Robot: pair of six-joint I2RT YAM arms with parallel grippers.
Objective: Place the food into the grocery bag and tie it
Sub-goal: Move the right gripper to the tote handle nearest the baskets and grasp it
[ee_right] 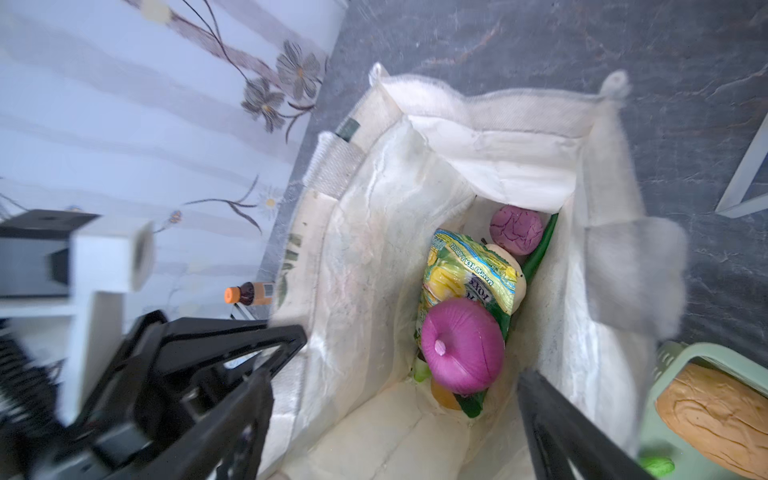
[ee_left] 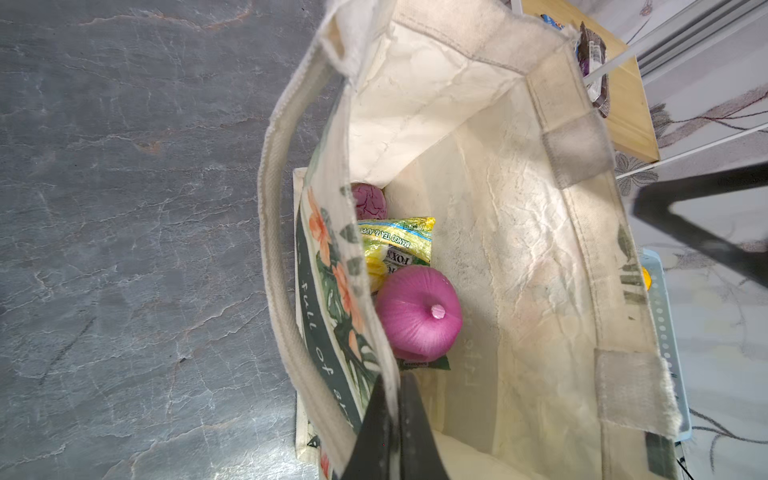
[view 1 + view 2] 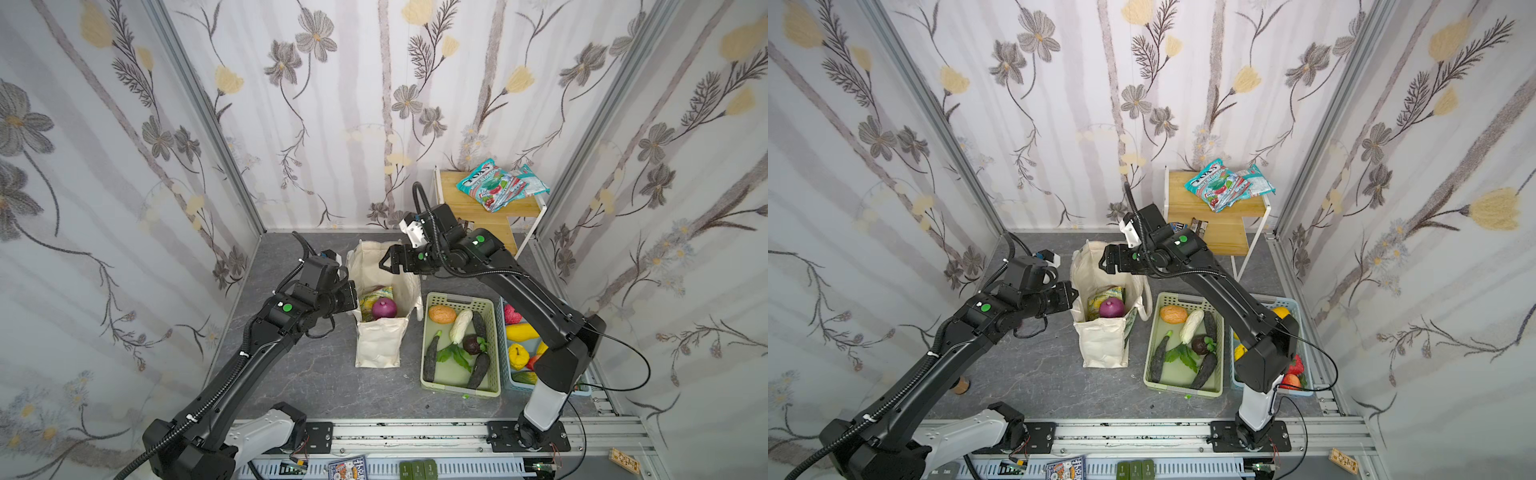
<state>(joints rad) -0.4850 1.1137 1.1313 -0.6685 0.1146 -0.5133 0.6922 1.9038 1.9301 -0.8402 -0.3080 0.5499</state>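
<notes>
Currently, left gripper (image 2: 395, 390) is clamping the bag (image 3: 379, 345) rim to hold its mouth open, while right gripper (image 3: 384, 262) is hovering, jaws spread and empty, with onion (image 1: 461, 345) lying below them inside.

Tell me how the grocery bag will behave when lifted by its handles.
Probably floppy: the grocery bag has creased, sagging walls. Likely bottom-heavy, since the purple onion and snack packet sit low inside.

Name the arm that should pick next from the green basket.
Right. The right gripper is open and empty above the bag, beside the green basket; the left gripper is shut on the bag's rim.
</notes>
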